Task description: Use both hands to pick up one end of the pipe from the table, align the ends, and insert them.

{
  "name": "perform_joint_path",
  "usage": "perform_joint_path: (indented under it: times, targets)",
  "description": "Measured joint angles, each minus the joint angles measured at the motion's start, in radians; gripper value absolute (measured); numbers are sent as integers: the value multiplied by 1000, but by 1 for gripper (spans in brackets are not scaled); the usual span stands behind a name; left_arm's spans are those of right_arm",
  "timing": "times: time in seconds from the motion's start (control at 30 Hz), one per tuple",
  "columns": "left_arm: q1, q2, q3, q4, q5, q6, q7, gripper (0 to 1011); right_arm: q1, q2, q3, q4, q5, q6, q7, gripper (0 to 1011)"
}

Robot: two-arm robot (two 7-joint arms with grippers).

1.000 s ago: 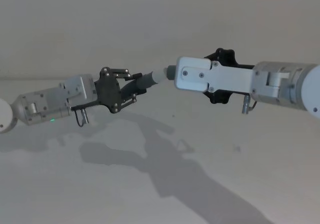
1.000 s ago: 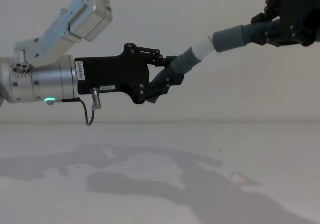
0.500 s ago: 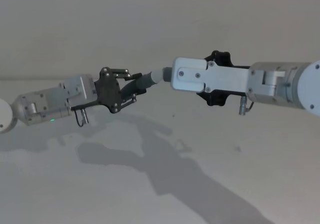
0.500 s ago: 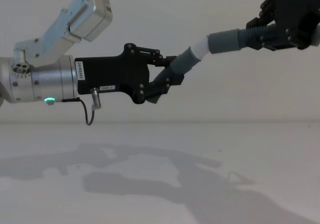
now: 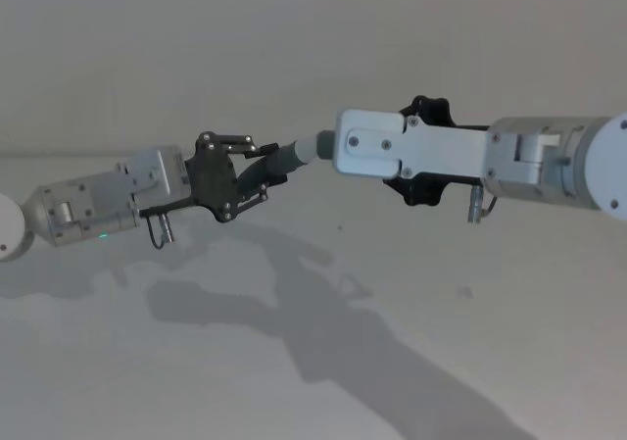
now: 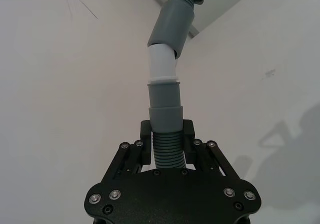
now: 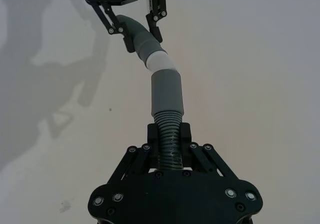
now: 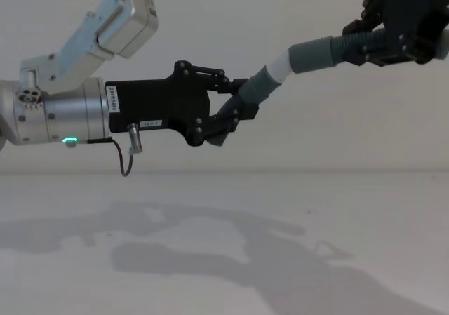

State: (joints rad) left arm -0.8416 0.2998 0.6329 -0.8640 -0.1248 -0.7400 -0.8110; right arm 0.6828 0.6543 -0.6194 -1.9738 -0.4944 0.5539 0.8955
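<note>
Closing in from my right since a second ago, the right claw pinches the socket piece onto the white tip; left claw pinches its tube above the tabletop. I keep both pieces at an angle and press slowly.

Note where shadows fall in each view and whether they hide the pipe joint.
Head view: arm shadows spread on the table below; white tip shows clearly. Chest view: shadows on the table, joint lit. Wrist views: shadows fall beside the left pincer and right pincer, off the pipe.
</note>
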Motion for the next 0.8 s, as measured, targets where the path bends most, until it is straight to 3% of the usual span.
perform_joint_path:
  times: [0.27, 0.8]
  targets:
    - [0, 0, 0, 0, 0, 0, 0, 327, 13, 0, -8, 4, -3, 5, 13, 223]
    - [0, 0, 0, 0, 0, 0, 0, 327, 66, -1, -53, 19, -55, 32, 76, 223]
